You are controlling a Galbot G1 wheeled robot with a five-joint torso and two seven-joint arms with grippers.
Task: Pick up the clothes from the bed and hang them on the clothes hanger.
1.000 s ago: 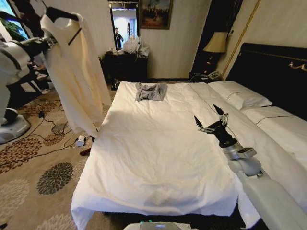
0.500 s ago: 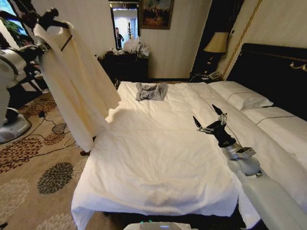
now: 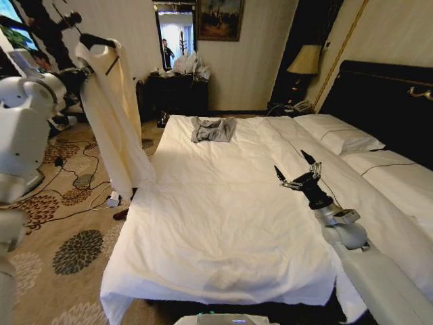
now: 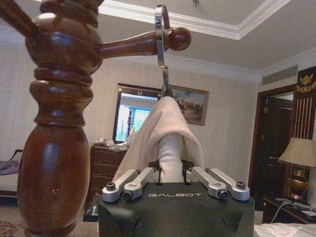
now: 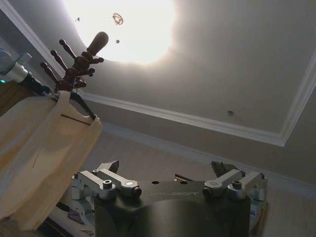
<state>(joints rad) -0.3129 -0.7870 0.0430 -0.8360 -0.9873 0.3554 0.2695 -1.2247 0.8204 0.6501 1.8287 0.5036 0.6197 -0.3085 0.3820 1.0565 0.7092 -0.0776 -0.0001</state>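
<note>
The cream clothes (image 3: 111, 115) hang on the black clothes hanger (image 3: 98, 42) at the left of the bed (image 3: 216, 223), off the mattress. My left gripper (image 3: 74, 78) is shut on the fabric-covered hanger just under its hook. In the left wrist view the clothes (image 4: 168, 133) drape between the gripper's (image 4: 170, 173) closed fingers, and the metal hook (image 4: 160, 34) crosses a peg of the dark wood coat stand (image 4: 59, 123). My right gripper (image 3: 298, 169) hovers open above the bed's right half, holding nothing. The right wrist view shows the same gripper (image 5: 165, 168), the clothes (image 5: 39, 163) and the hanger (image 5: 81, 106).
A small grey folded garment (image 3: 213, 128) lies at the far end of the bed. White pillows (image 3: 338, 135) and a black headboard (image 3: 385, 101) are on the right. A dark dresser (image 3: 176, 91) stands behind. Cables (image 3: 81, 183) trail over the patterned carpet at the left.
My left arm has swung the hanger and clothes to the right, close to the coat stand's pegs, and the hem has swung back. The right arm has not moved.
</note>
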